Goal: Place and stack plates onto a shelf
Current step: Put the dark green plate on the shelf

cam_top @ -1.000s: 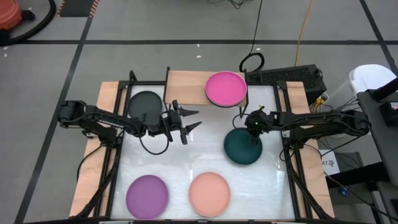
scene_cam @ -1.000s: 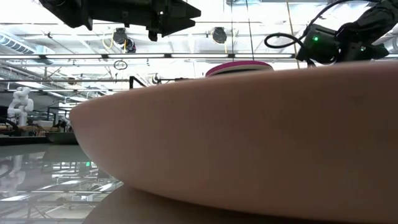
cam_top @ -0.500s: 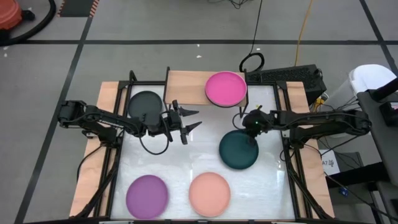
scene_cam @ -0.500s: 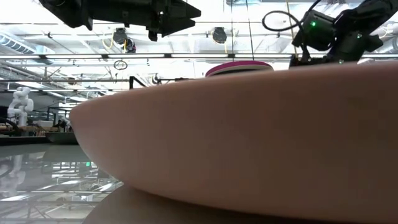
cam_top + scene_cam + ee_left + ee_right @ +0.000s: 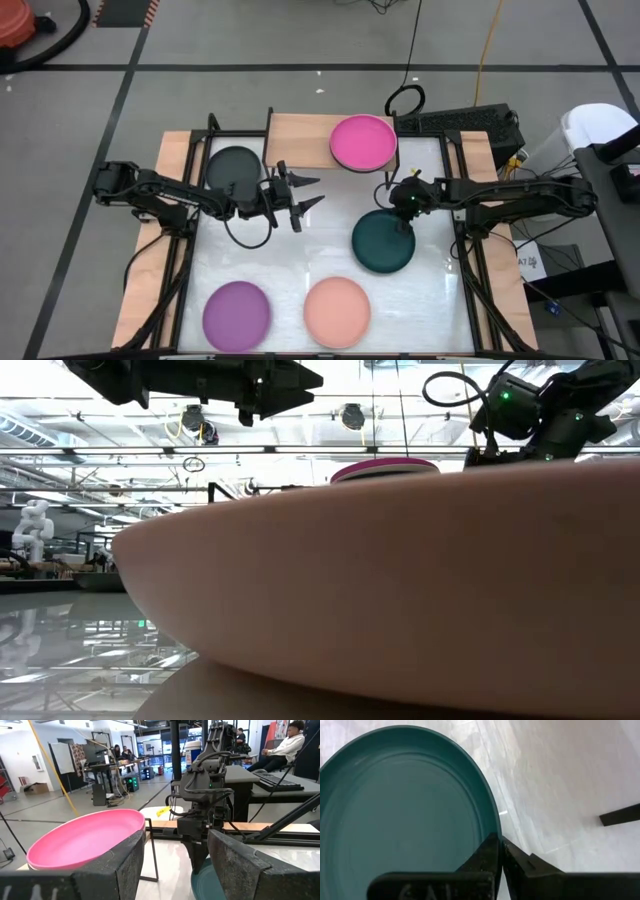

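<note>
My right gripper (image 5: pixel 404 220) is shut on a dark teal plate (image 5: pixel 382 243) at mid-table, right of centre. My left gripper (image 5: pixel 317 191) hangs open above the table left of centre, touching nothing; its wrist view looks between its fingers at my right gripper (image 5: pixel 202 827). A magenta plate (image 5: pixel 363 142) sits on the light-wood shelf (image 5: pixel 300 140) at the far edge. A charcoal plate (image 5: pixel 235 167) lies on the table left of the shelf. A purple plate (image 5: pixel 237 315) and a salmon plate (image 5: pixel 337 312) lie near the near edge. My right gripper pinches the teal plate's rim (image 5: pixel 493 822) on the plate's far right side, one finger over the inside and one outside. The fingers come from above, pointing down. Whether the plate is clear of the table I cannot tell.
The salmon plate (image 5: pixel 400 580) stands right before the low camera and hides most of the table there. Black frame rails (image 5: pixel 186 270) run along both table sides. A bare white stretch (image 5: pixel 300 250) lies between the two grippers and the near plates.
My right gripper, shut on the teal plate, has carried it a little toward the table's left and near edges, and in the low view it has risen slightly. Over the last half second it has kept still. The left arm has not moved.
</note>
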